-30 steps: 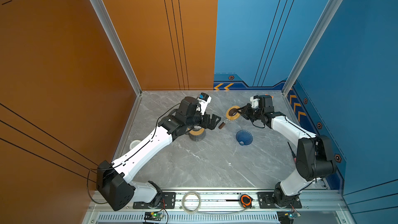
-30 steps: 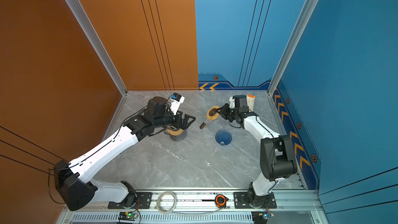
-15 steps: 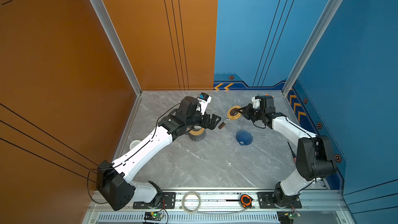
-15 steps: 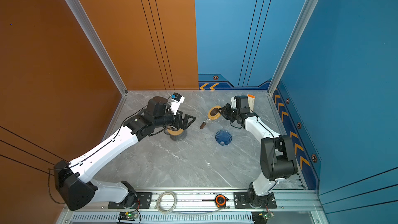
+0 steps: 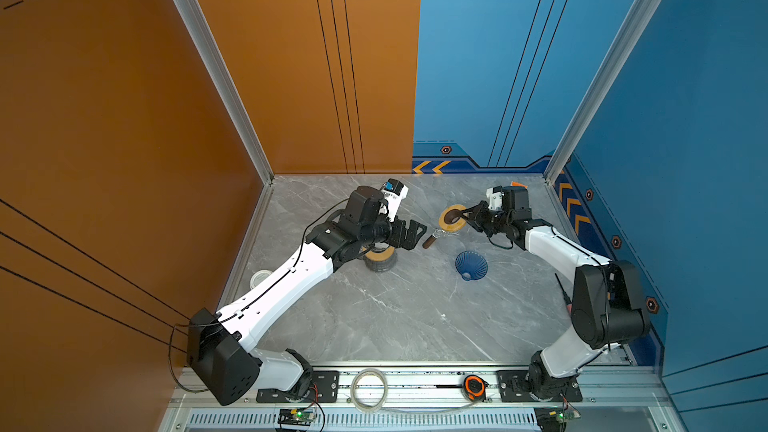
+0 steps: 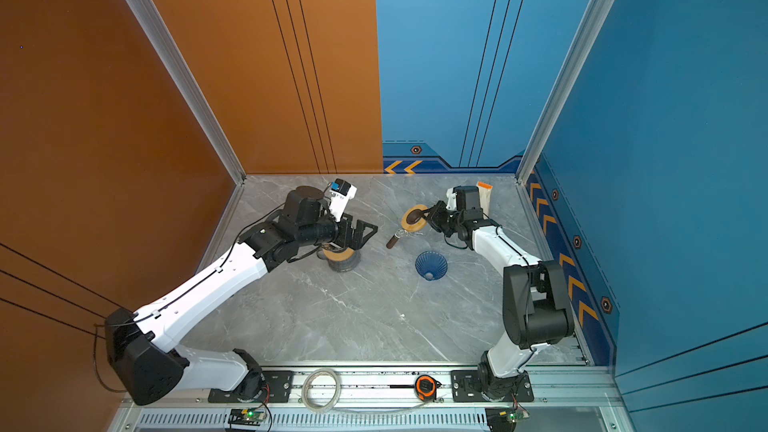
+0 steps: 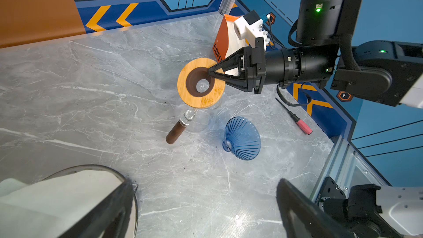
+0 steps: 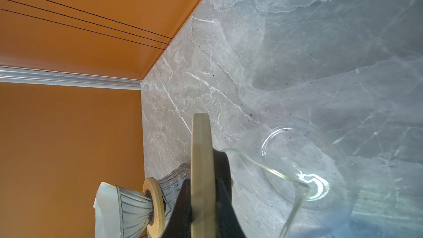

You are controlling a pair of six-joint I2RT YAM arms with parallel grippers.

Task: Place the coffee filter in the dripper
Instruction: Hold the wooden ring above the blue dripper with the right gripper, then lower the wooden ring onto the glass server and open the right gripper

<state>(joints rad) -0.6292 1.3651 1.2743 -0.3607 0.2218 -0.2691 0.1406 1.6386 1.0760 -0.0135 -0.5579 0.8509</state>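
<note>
The job looked all but done. The white coffee filter (image 8: 101, 202) already sat inside the grey ribbed dripper (image 8: 134, 210), which stood on the counter (image 5: 395, 317) beneath the left arm. The left hand (image 5: 415, 236) hung just beyond it, spread wide and empty. The right hand (image 7: 210, 72) reached out level and was pinched on the wooden ring (image 7: 199, 103) over a glass server (image 8: 297, 168). A blue dripper (image 7: 242, 138) stood upright nearby.

Both top views are looking steeply down from high up at the whole table (image 5: 395, 317). The left wrist camera is facing the right gripper (image 7: 210, 72) across it; the right wrist camera is sitting close against the ring (image 8: 201, 156).
</note>
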